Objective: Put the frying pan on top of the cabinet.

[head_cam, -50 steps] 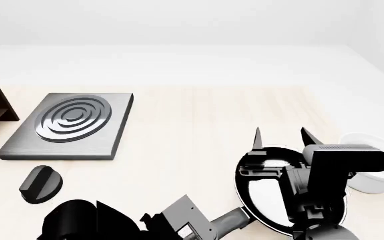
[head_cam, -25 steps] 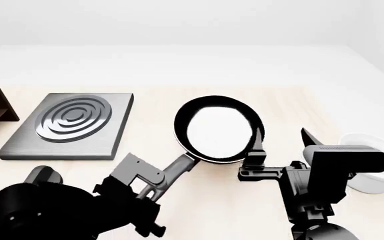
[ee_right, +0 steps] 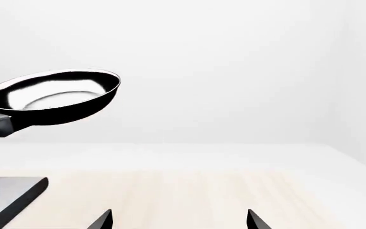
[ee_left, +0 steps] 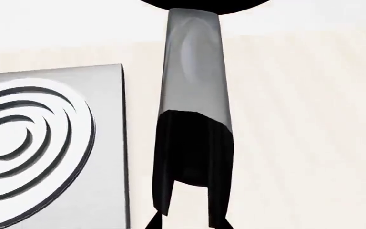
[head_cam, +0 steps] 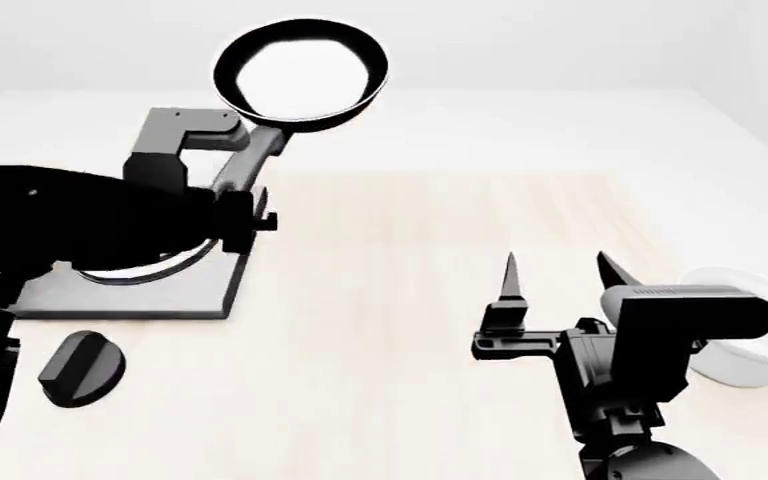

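Left arm raised high across the head view's left side, forearm angled up and away from the torso, left gripper (head_cam: 253, 150) clamped on the frying pan (head_cam: 301, 75) by its handle, pan held aloft well clear of the table. Right arm low at the near right, wrist level, right gripper (head_cam: 560, 280) pointing forward, two dark fingers (head_cam: 508, 283) spread well apart with nothing between them.
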